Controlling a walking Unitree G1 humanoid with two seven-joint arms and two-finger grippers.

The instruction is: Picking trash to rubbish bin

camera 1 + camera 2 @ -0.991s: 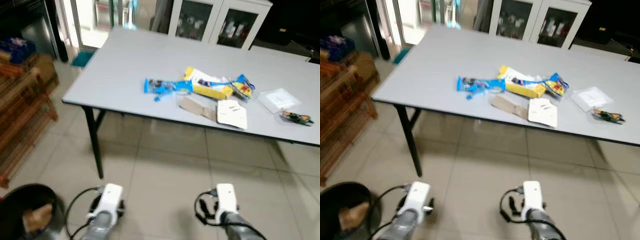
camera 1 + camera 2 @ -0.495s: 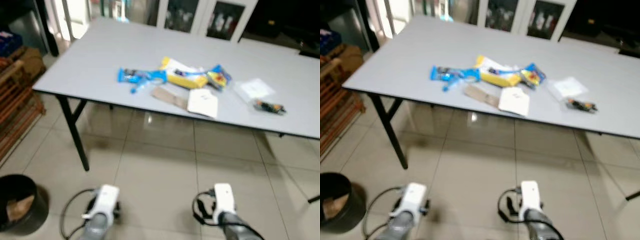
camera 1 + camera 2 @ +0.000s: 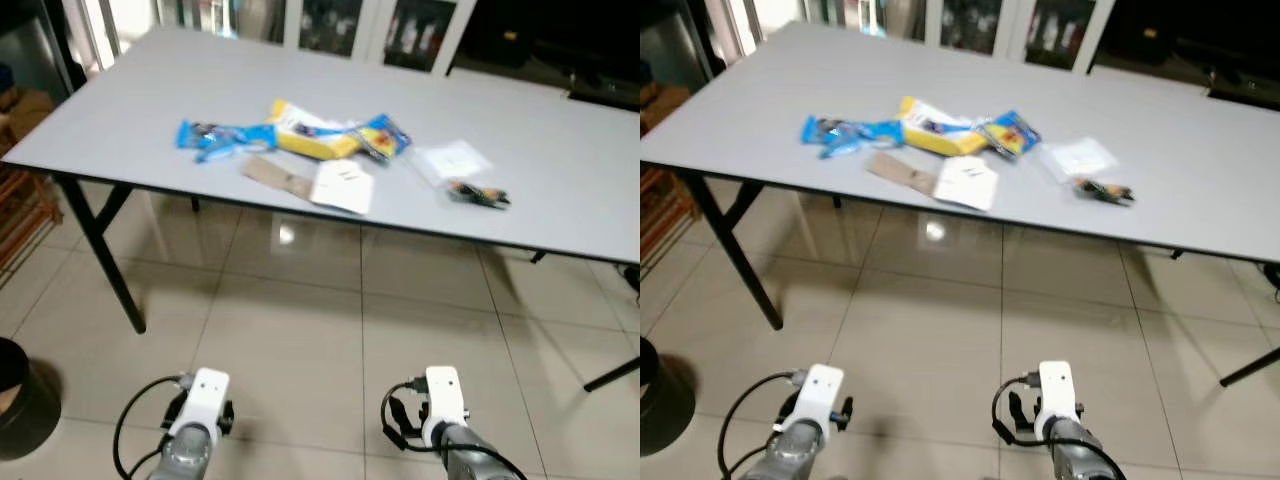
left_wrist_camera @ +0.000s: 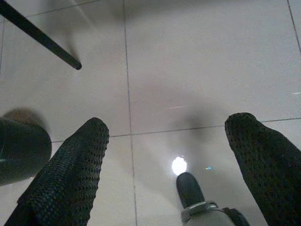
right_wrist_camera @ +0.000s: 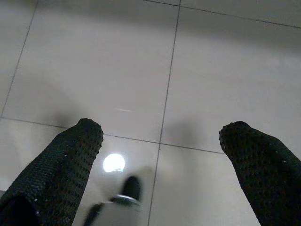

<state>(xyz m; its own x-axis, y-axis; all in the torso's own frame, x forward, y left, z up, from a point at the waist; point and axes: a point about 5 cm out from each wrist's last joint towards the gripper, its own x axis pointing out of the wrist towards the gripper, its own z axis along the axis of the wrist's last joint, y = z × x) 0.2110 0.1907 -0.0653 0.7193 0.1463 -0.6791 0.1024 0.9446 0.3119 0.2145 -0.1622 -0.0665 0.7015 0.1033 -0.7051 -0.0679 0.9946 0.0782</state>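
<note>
Trash [image 3: 300,150] lies on the table [image 3: 560,190], well ahead of your spread, empty left gripper [image 4: 164,155] and right gripper [image 5: 160,155]; approach squarely, or you risk bumping the table's edge.

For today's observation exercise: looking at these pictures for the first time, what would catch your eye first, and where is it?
The eye goes first to the bright litter on the grey table: a yellow packet and a blue wrapper near the front edge, beside a white paper. Next come the open left end effector and right end effector, hanging over pale floor tiles.
</note>
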